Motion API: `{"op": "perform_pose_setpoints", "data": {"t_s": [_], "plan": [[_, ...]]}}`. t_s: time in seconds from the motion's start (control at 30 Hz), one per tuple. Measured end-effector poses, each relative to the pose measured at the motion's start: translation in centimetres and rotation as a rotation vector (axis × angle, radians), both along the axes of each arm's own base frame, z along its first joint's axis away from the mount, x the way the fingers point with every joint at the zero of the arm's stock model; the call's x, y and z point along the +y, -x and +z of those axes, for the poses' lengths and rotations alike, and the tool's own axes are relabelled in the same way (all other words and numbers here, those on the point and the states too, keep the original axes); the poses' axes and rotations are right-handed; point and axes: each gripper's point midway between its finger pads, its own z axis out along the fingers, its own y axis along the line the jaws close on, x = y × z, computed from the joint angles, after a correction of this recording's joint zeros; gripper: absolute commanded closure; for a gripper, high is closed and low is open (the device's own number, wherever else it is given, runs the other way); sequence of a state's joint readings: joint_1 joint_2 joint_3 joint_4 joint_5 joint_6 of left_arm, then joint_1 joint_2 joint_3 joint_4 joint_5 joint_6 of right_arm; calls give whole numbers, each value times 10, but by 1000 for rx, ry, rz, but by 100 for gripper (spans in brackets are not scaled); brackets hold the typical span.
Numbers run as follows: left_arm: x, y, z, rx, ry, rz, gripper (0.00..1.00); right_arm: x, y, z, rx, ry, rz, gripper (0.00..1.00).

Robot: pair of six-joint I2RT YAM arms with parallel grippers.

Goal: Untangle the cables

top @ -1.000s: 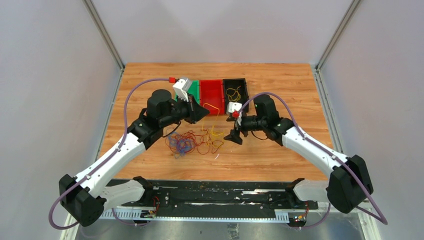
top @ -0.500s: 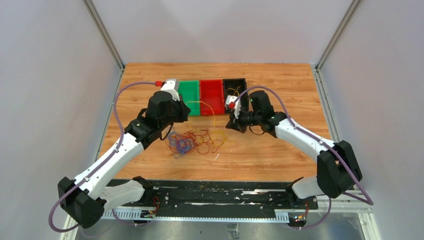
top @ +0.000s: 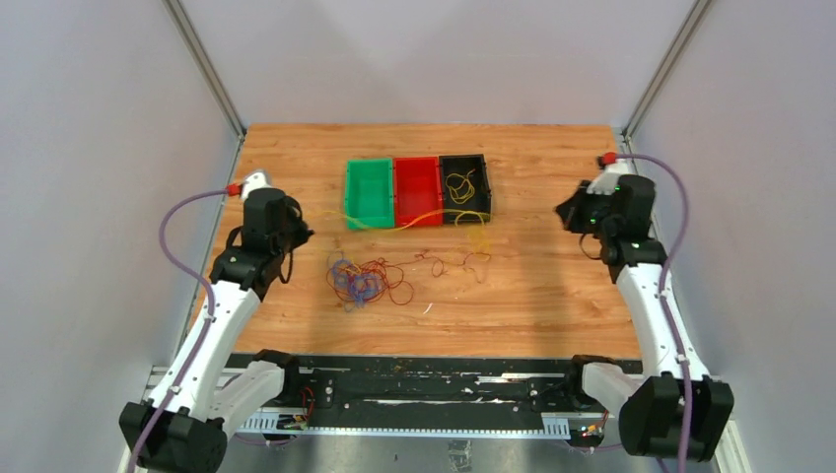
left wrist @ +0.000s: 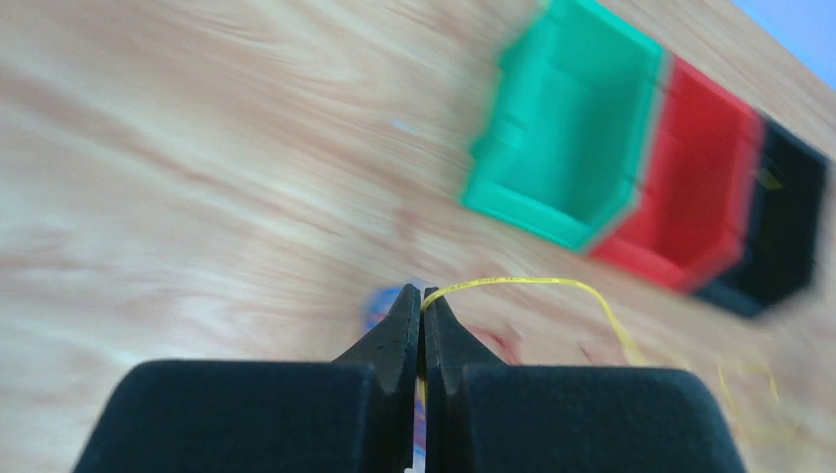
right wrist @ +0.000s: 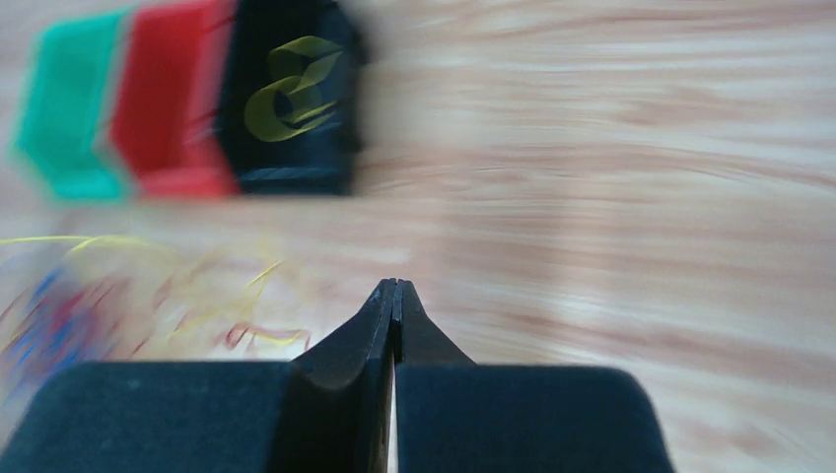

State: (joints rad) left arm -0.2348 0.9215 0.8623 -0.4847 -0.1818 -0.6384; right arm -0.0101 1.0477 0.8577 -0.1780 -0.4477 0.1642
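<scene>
Wood-grain table (top: 552, 286), grain running left to right, closed in on three sides. Left wall (top: 99, 148), back wall (top: 434, 49) and right wall (top: 759, 148) are all plain pale grey. Left post (top: 202, 64) and right post (top: 665, 64), metal, stand at the far table corners. Black rail (top: 434, 379) runs along the near edge, with grey metal below it. Light is even and diffuse, shadows soft.

Loose tangle of red, blue and yellow cables (top: 370, 281) on the wooden table (top: 532, 291).
</scene>
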Motion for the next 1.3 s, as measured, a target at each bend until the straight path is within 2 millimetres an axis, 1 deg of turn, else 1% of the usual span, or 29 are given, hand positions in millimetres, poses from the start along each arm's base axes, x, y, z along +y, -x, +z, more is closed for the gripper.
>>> {"op": "perform_pose_setpoints", "data": {"t_s": [0.03,0.07,0.1,0.13,0.17,0.23,0.3,0.37,0.43,0.5,0.57,0.6,0.63,0.7,0.73,0.83,0.87,0.9,0.97,1.0,1.07,1.13,1.2,1.23,1.3], "plan": [[20,1,-2,8,-35,79,100,-22,-3,0,1,17,-88,100],[42,3,-4,17,-65,161,100,-52,-5,0,2,37,-205,100],[58,6,-5,27,-93,227,100,-78,-5,0,5,57,-305,100],[67,8,-6,34,-109,260,100,-94,-3,1,6,71,-369,100],[71,10,-7,39,-123,275,100,-100,-1,3,4,78,-394,100],[73,12,-8,40,-139,272,100,-99,3,11,-24,76,-388,100],[69,11,-9,31,-138,238,100,-90,3,25,-75,58,-343,100],[60,10,-11,22,-125,187,100,-76,2,43,-147,27,-267,100],[48,7,-11,9,-99,114,100,-61,2,58,-206,-3,-181,100],[31,3,-7,-16,-59,26,100,-48,2,65,-236,-22,-112,100],[13,-1,2,-56,-14,-65,100,-37,4,69,-254,-36,-54,99],[4,-2,8,-78,11,-111,100,-31,5,70,-260,-41,-25,93],[-7,-4,16,-104,41,-163,100,-23,7,71,-265,-42,12,86],[-25,-7,37,-163,94,-252,100,-5,11,70,-272,-38,85,69],[-34,-9,51,-199,122,-294,100,5,13,70,-275,-31,126,62],[-57,-13,107,-344,195,-413,100,51,24,58,-259,-19,308,45],[-62,-13,123,-386,210,-441,100,68,29,51,-249,-9,376,41],[-68,-11,147,-443,229,-480,100,84,34,43,-231,1,439,33],[-75,-7,179,-519,246,-530,100,111,44,23,-187,24,546,26],[-78,-4,198,-561,254,-557,100,125,49,12,-164,43,598,17],[-83,2,229,-624,261,-597,100,143,57,-6,-128,76,663,8],[-89,10,266,-693,268,-646,100,156,64,-22,-99,117,714,3],[-93,19,299,-756,269,-690,100,163,67,-29,-102,143,743,2],[-95,25,319,-796,268,-716,100,167,69,-29,-113,150,760,2],[-98,40,356,-876,262,-761,100,175,70,-23,-161,154,786,2]]}}
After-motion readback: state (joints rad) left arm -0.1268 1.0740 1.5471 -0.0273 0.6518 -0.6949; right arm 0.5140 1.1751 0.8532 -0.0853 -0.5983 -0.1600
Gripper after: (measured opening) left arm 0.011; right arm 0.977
